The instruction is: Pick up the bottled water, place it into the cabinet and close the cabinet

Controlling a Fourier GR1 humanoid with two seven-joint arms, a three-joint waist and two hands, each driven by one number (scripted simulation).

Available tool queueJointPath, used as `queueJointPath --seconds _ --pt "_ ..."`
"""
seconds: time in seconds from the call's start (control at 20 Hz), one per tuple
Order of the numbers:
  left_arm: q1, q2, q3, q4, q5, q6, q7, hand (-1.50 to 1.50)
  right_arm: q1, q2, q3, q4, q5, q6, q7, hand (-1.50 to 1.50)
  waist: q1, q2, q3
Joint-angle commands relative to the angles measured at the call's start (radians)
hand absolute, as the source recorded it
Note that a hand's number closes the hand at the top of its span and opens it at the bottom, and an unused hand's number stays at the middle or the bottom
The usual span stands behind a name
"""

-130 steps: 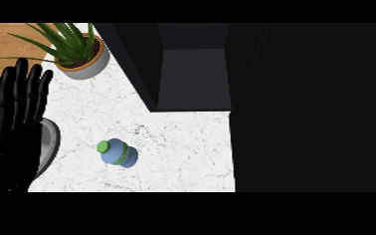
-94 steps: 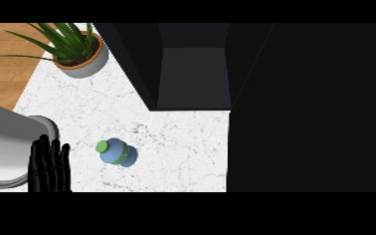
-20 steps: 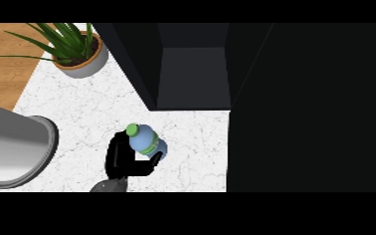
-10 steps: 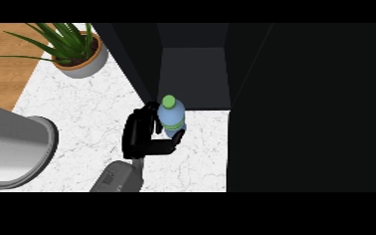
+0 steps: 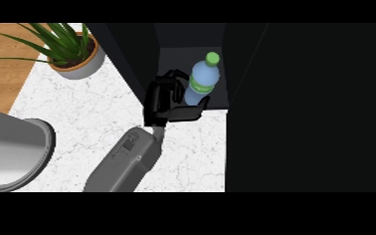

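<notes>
left hand (image 5: 165, 104) comes up from the lower edge on its grey forearm (image 5: 125, 162), fingers and thumb curled round the lower body of the bottled water (image 5: 201, 79), pinching it from the left side and underneath. i'd guess it's gripped low like that so the top half can go into the opening ahead of the hand without the knuckles catching the cabinet's side wall.

just past the hand, the bottle leans up and away, its green cap (image 5: 212, 57) pointing into the dark cabinet (image 5: 188, 55). the bottle sits right at the mouth of the open compartment, up and to the right of the palm, its base wrapped by the thumb. whether it rests on the cabinet floor i can't tell.

off to the left a grey round rim (image 5: 33, 154) shows on the white marbled counter (image 5: 88, 104), and further back a potted plant (image 5: 70, 50) stands well apart from the action. the right hand doesn't show anywhere.
</notes>
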State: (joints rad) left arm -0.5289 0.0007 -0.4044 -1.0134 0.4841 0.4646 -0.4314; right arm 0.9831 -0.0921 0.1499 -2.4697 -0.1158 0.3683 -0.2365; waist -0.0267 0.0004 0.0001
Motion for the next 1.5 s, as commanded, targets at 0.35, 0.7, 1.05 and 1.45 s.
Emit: queueJointPath --seconds 0.35,0.7,1.05,1.45 --pt "-0.357 -0.001 0.053 0.33 0.068 0.124 0.103 1.5 -0.013 -0.019 -0.109 0.003 -0.146 0.053 -0.03 -1.5 -0.024 0.007 0.0" --pt "-0.473 0.018 0.031 0.589 -0.022 0.149 0.028 1.5 -0.068 -0.014 -0.096 -0.011 -0.137 0.038 0.026 -1.5 -0.03 0.019 0.0" --pt "-0.496 0.006 0.138 0.76 0.021 0.183 -0.028 1.5 -0.045 -0.014 -0.104 -0.03 -0.16 0.062 0.022 -1.5 -0.049 0.021 -0.001" --pt "-0.579 0.07 0.162 0.87 -0.003 0.173 -0.063 -1.5 -0.083 -0.019 -0.131 0.014 -0.161 0.074 0.015 -1.5 -0.059 0.029 -0.001"
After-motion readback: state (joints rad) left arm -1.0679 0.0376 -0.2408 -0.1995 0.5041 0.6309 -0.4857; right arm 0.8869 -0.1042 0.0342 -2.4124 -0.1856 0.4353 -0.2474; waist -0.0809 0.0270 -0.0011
